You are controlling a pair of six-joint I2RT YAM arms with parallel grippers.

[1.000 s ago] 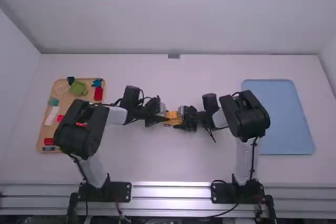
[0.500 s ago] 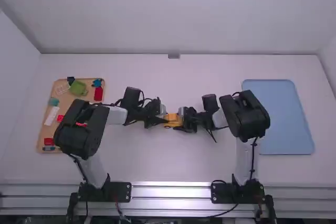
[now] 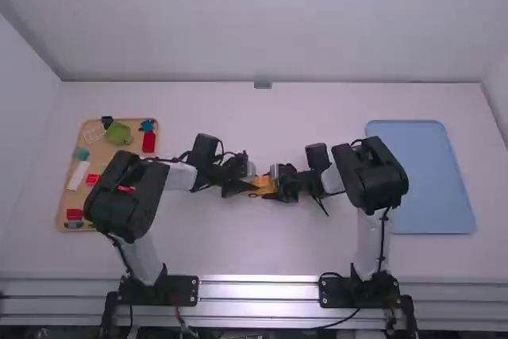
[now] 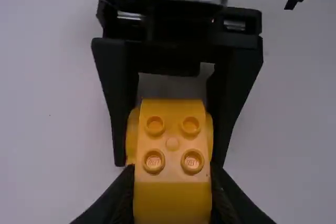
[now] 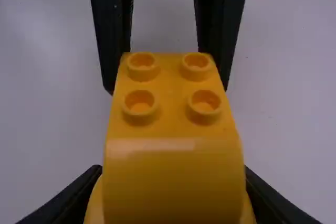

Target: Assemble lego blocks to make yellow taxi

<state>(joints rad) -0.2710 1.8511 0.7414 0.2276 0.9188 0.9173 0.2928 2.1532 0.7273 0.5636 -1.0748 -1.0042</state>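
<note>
The left gripper (image 3: 249, 185) was closed on one end of the yellow toy taxi (image 3: 264, 184), its fingers along two opposite sides. The right gripper (image 3: 278, 186) faced it and was closed on the taxi's other end, so the taxi sat directly between the two. Between the fingertips, a yellow block with a curved face (image 4: 172, 145) showed four round studs on top.

Around and below both grippers spread the white table (image 3: 206, 236). Well apart from the left gripper, out to its left, lay the tan tray (image 3: 101, 153), partly hidden by the left arm. The tray held a green piece (image 3: 119, 134), a blue piece (image 3: 147, 125) and a red block (image 3: 149, 142) on the side nearer that gripper, with a white piece (image 3: 78, 175) and a teal piece (image 3: 81, 153) on the far side. Well out to the right of the right gripper, past its arm, lay the blue tray (image 3: 425, 172).
</note>
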